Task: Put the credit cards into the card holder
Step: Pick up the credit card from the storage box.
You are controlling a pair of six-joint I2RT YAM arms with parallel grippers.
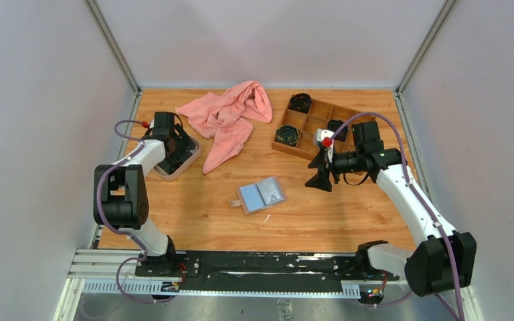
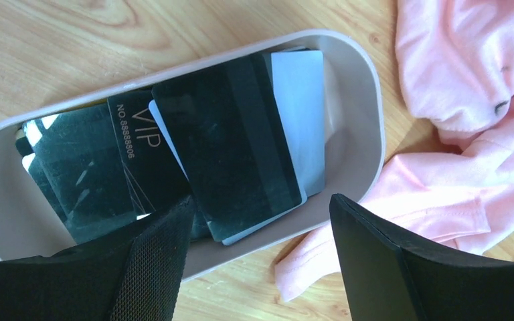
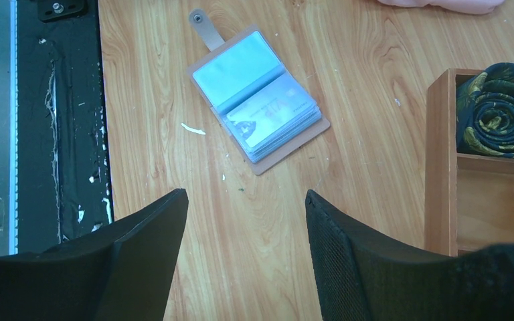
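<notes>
Several credit cards lie overlapping in an oval beige tray (image 2: 369, 127) at the table's left. Topmost is a black card (image 2: 231, 147), with a black card marked VIP (image 2: 137, 137) under it and a pale card (image 2: 302, 100) behind. My left gripper (image 2: 261, 214) hangs open over the tray. One finger is over the cards, the other over the rim and the cloth, and nothing is between them. The card holder (image 3: 258, 100) lies open on the wood, grey-blue sleeves up and snap tab out, with a card inside a sleeve. My right gripper (image 3: 246, 197) hovers open and empty, to the right of the holder (image 1: 262, 195).
A pink cloth (image 2: 468, 100) lies against the tray's right side and spreads to the back (image 1: 231, 117). A brown wooden compartment box (image 1: 314, 127) with dark rolled items (image 3: 498, 110) stands at the back right. The black base rail (image 3: 57, 134) runs along the near edge.
</notes>
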